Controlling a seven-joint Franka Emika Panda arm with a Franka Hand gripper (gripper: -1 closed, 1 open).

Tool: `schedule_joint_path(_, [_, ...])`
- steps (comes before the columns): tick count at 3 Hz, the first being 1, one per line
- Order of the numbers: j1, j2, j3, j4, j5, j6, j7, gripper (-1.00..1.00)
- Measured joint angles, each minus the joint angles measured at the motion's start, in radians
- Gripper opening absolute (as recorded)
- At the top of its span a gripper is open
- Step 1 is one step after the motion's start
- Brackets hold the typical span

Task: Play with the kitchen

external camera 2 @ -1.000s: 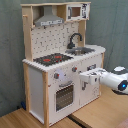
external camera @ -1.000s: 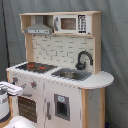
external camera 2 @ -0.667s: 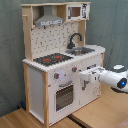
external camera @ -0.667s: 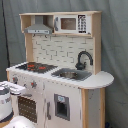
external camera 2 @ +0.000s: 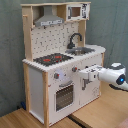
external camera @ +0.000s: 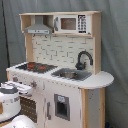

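Observation:
The kitchen [external camera: 65, 55] [external camera 2: 50, 50] is a tall white and light-wood toy. It has a black-red stovetop [external camera: 36, 66] [external camera 2: 52, 59], a black faucet [external camera: 82, 59] [external camera 2: 75, 39] over a sink [external camera: 70, 75] [external camera 2: 82, 50], a grey hood [external camera: 39, 29] and a small microwave [external camera: 72, 23] [external camera 2: 76, 11]. My gripper [external camera 2: 83, 76] reaches in from the second exterior view's right. It hangs right at the kitchen's front panel, beside a knob [external camera 2: 75, 69] and to the right of the oven door [external camera 2: 64, 95]. In the first exterior view the gripper [external camera: 29, 89] shows at the lower left.
A grey curtain [external camera 2: 115, 25] hangs behind the kitchen. The toy stands on a wooden surface [external camera 2: 100, 112] that runs out toward the second exterior view's lower right. My white arm [external camera 2: 116, 76] takes up the space in front of the cupboard side.
My arm has crept a little closer to the kitchen's front panel and shows more fully at the first exterior view's lower left. The kitchen itself looks unchanged.

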Motion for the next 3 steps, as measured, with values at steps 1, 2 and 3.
schedule_joint_path(1, [-0.044, 0.000, 0.007, 0.001, 0.000, 0.100, 0.000, 1.00])
schedule_joint_path(2, [-0.087, 0.000, 0.026, 0.000, 0.000, 0.190, 0.000, 1.00])
schedule_joint_path(3, [-0.176, 0.000, 0.030, 0.021, 0.008, 0.230, 0.014, 1.00])
